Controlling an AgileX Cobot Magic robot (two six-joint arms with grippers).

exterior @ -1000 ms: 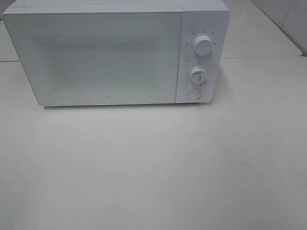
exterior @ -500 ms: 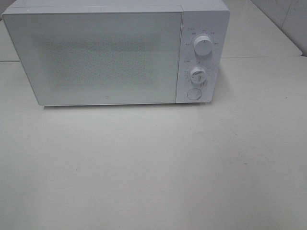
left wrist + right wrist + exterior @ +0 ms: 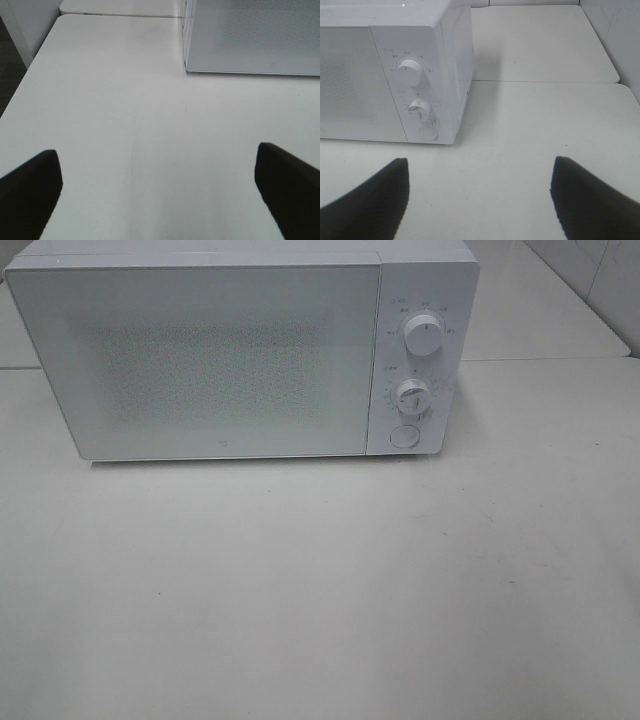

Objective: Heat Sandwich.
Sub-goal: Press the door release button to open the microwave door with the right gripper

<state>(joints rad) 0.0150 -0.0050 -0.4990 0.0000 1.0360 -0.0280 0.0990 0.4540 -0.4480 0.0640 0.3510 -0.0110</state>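
One white microwave [image 3: 240, 350] on pale table [image 3: 320, 600]; door closed.

White box-shaped microwave oven [image 3: 240, 350] on a pale, smooth counter [image 3: 320, 590], with its wide frosted, speckled door [image 3: 200, 360] shut and flush. On the microwave's right-hand control panel, a large round white knob [image 3: 423, 335] uppermost, a smaller round white knob [image 3: 412, 396] under it, a flat round white button [image 3: 403, 435] lowest. Fine print around both knobs, too small to read. Behind the microwave, a seam across the counter. To its right rear, a pale tiled wall [image 3: 610, 280].
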